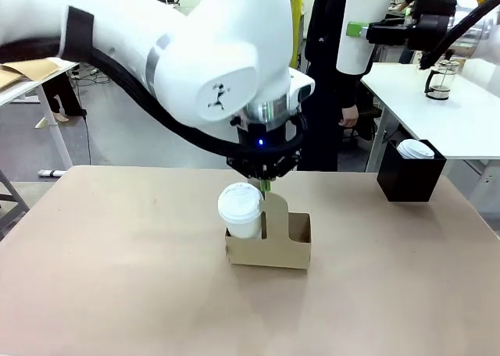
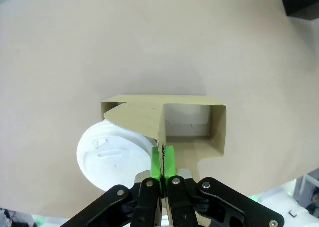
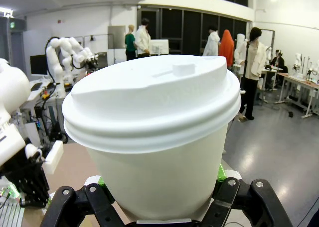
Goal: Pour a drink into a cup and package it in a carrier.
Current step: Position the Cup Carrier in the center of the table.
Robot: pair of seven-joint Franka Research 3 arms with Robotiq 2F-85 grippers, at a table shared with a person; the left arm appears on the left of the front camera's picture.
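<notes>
Left pincer [image 2: 163,158] clamps the carrier [image 2: 220,130] by its centre tab, with a short lidded cup [image 2: 113,157] just beside it. The right pincer [image 3: 162,181] grips the tall cup [image 3: 154,132].

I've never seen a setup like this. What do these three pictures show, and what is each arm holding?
Two white robot arms work at a table. The front picture looks across it from between the arms; the other two come from cameras on each wrist. The left tool is pinched shut on the upright handle tab of a cardboard carrier, which has a lidded white cup in one slot, the other empty. The right tool holds a tall lidded cup in the air. A black box stands to the right.
</notes>
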